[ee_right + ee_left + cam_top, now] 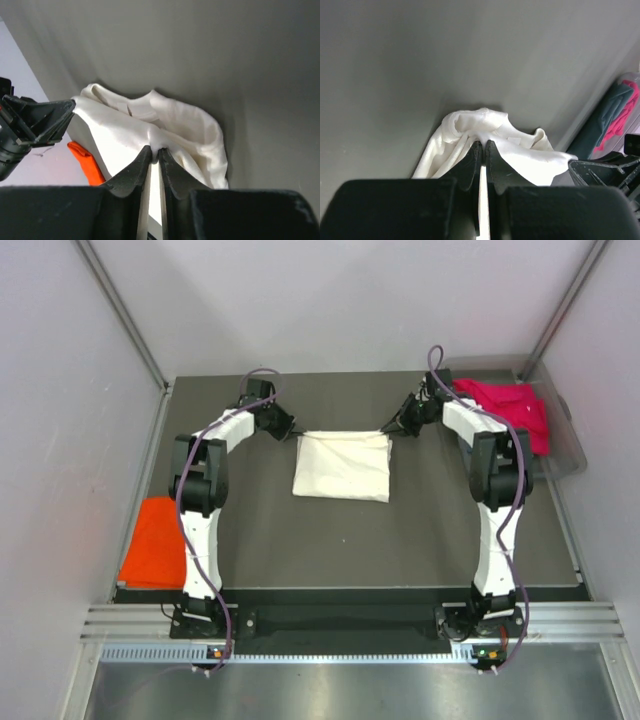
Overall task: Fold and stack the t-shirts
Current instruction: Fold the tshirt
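Overhead, shows cream shirt folded flat mid-desk, nearer the far edge. Left gripper at its far left corner, right gripper at its far right. Orange shirt over desk's left edge, pink shirt in bin at far right corner.

Left wrist: clamps tight on bunched cream cloth.

Right wrist: pinches cream cloth likewise, fingers nearly touching.
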You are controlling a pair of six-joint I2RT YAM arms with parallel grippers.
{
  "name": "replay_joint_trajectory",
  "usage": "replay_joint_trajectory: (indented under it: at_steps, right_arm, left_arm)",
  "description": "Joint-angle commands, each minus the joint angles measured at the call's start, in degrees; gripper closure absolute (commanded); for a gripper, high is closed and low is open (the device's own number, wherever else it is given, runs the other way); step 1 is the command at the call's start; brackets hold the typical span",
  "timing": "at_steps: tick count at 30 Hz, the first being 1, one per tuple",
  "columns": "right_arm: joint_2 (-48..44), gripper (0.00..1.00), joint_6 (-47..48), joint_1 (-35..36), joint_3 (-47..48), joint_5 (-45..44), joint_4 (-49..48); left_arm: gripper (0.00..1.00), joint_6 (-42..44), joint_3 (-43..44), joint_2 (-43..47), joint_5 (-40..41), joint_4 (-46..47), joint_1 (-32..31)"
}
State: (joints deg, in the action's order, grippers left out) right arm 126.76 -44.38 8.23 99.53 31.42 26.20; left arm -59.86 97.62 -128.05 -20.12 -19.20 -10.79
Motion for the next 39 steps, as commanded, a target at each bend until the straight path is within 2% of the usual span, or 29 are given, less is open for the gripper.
replay_joint_trajectory:
  at_steps: [1, 2, 3, 4, 5, 7, 8, 9, 10, 11, 12, 14, 16, 17, 18, 19, 20, 21, 24, 26, 28, 29, 32, 35, 38, 39]
  right_arm:
    - [2.34, 0.89, -0.01, -1.63, 4.18, 0.57, -1.33]
    - [3.48, 0.85, 1.21, -2.42, 7.23, 1.01, -0.63]
    - [4.97, 0.77, 1.92, -3.04, 9.52, 1.45, 2.51]
    - [7.42, 0.74, 2.8, -4.17, 11.81, 2.41, 4.02]
    - [8.32, 0.68, 5.07, -4.8, 16.18, 3.64, 5.52]
    - [8.16, 0.55, 8.59, -5.59, 19.64, 3.65, 9.82]
    - [7.28, 0.5, 12.52, -5.68, 21.05, 2.17, 11.06]
    - [4.66, 0.43, 14.13, -5.77, 20.63, 1.28, 12.72]
    - [3.07, 0.4, 15.28, -5.59, 19.84, 1.02, 13.09]
    - [1.66, 0.38, 16.51, -5.68, 16.7, 1.8, 12.92]
    - [-0.18, 0.37, 16.69, -5.42, 14.32, 2.41, 10.74]
    - [-5.89, 0.35, 15.13, -3.76, 5.56, 4.25, 7.13]
    - [-10.19, 0.37, 12.14, -0.87, -1.06, 6.62, -1.73]
    - [-11.26, 0.39, 8.64, 0.02, -6.83, 8.29, -5.42]
    - [-12.66, 0.46, 5.13, 1.86, -11.5, 8.83, -12.85]
    - [-12.85, 0.49, 5.09, 1.88, -11.55, 8.83, -16.32]
    - [-12.68, 0.53, 0.92, 3.1, -15.29, 10.23, -20.18]
    - [-12.42, 0.57, -1.65, 3.72, -17.24, 11.02, -29.01]
    - [-9.0, 0.8, -10.09, 5.3, -21.56, 12.7, -42.4]
    - [-4.96, 0.85, -13.52, 5.74, -22.26, 13.4, -46.57]
    - [-2.76, 0.85, -14.24, 5.48, -23.49, 12.45, -50.36]
    - [-1.88, 0.85, -14.07, 4.87, -23.76, 11.66, -50.71]
    - [2.17, 0.85, -13.46, 3.2, -21.41, 11.47, -52.65]
    - [5.51, 0.82, -8.9, 1.18, -17.02, 10.77, -47.75]
    - [6.92, 0.78, -7.13, -0.84, -15.07, 11.03, -45.36]
    - [6.92, 0.77, -6.08, -1.37, -14.11, 10.94, -41.96]
  left_arm:
    - [1.0, 1.58, 2.74, -0.8, 0.87, 2.51, 0.85]
    - [0.99, 3.5, 4.23, -0.97, 1.48, 1.72, 0.85]
    - [0.94, 4.74, 5.37, -1.41, 3.31, 0.75, 0.94]
    - [0.9, 5.53, 6.69, -1.76, 4.03, -1.43, 1.03]
    - [0.77, 6.23, 9.57, -1.85, 4.04, -2.06, 1.12]
    - [0.7, 9.31, 12.31, -1.24, 4.38, -3.99, 1.12]
    - [0.61, 12.28, 14.15, -0.54, 5.0, -6.44, 1.03]
    - [0.58, 13.35, 14.17, 1.73, 5.87, -7.16, 0.94]
    - [0.56, 13.97, 13.74, 3.05, 5.36, -7.51, 0.94]
    - [0.42, 15.11, 11.82, 4.55, 4.31, -5.86, 0.94]
    - [0.4, 15.55, 10.49, 7.17, 2.65, -4.89, 0.94]
    - [0.4, 15.91, 4.38, 10.26, -0.43, -2.17, 0.16]
    - [0.44, 12.85, -2.66, 14.57, -3.77, 8.61, -0.63]
    - [0.48, 10.57, -10.53, 15.71, -7.79, 14.74, -0.9]
    - [0.59, 5.5, -16.53, 16.59, -10.53, 23.77, -1.43]
    - [0.63, 3.36, -16.59, 16.6, -10.55, 27.86, -1.69]
    - [0.64, 1.86, -20.33, 16.6, -11.69, 31.03, -2.13]
    - [0.65, 0.72, -21.93, 16.26, -11.61, 33.59, -2.66]
    - [0.66, -1.05, -24.67, 12.67, -11.69, 40.8, -4.06]
    - [0.67, -2.71, -25.9, 9.76, -12.22, 48.33, -4.15]
    - [0.66, -2.9, -24.95, 5.72, -11.44, 48.65, -4.07]
    - [0.66, -2.12, -24.07, 4.4, -10.56, 45.6, -3.89]
    - [0.66, 2.53, -20.55, 0.18, -8.1, 43.03, -3.19]
    - [0.64, 6.84, -18.0, -0.97, -5.55, 35.3, -2.4]
    - [0.64, 10.79, -15.1, -1.33, -7.3, 30.47, -1.87]
    - [0.64, 11.68, -14.22, -0.63, -8.0, 29.23, -1.87]
